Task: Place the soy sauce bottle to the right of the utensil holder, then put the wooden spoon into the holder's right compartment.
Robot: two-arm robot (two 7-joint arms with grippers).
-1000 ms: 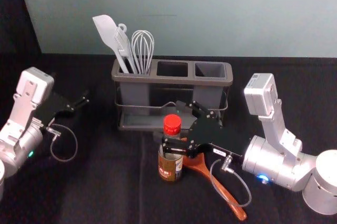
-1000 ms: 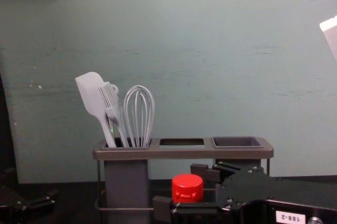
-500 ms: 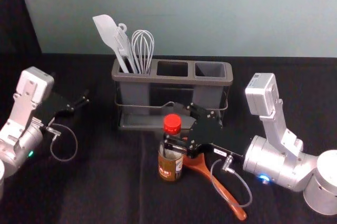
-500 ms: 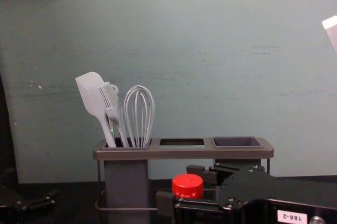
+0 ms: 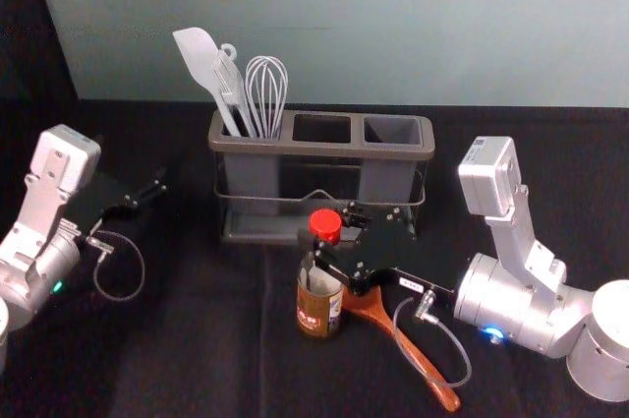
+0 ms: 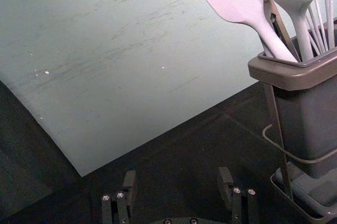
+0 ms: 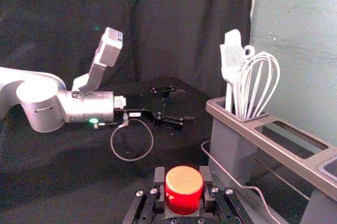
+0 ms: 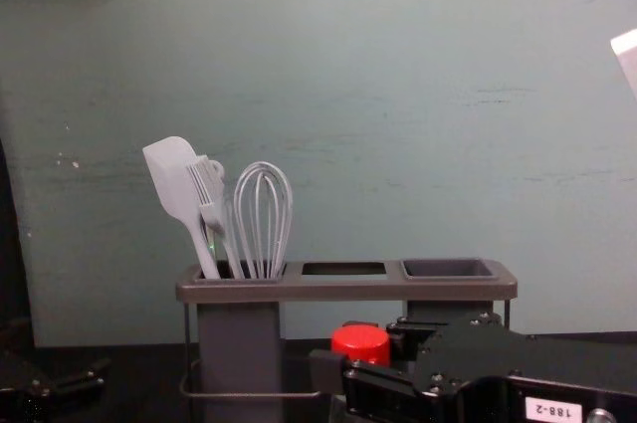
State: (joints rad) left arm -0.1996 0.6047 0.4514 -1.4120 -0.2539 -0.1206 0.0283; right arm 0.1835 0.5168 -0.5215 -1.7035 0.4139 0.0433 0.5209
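Observation:
The soy sauce bottle (image 5: 316,312), red-capped, stands in front of the utensil holder (image 5: 334,150). My right gripper (image 5: 329,238) has its fingers around the bottle's neck from the right. Seen in the right wrist view, my right gripper (image 7: 182,184) is shut with pads against both sides of the red cap (image 7: 184,190). The wooden spoon (image 5: 425,364) lies to the right of the bottle, partly under that gripper, handle toward the front. The holder's right compartment (image 5: 392,130) is empty. My left gripper (image 5: 150,192) idles at the left; in the left wrist view, my left gripper (image 6: 177,182) stands open.
A white spatula (image 5: 200,59), a brush and a whisk (image 5: 266,93) stand in the holder's left compartment. Behind the table rises a pale green wall (image 5: 393,25). The right arm's cable (image 5: 457,354) loops over the spoon's handle.
The right gripper's fingers have closed in on the bottle's neck. The red cap has shifted slightly to the right and back. The left arm has stayed still.

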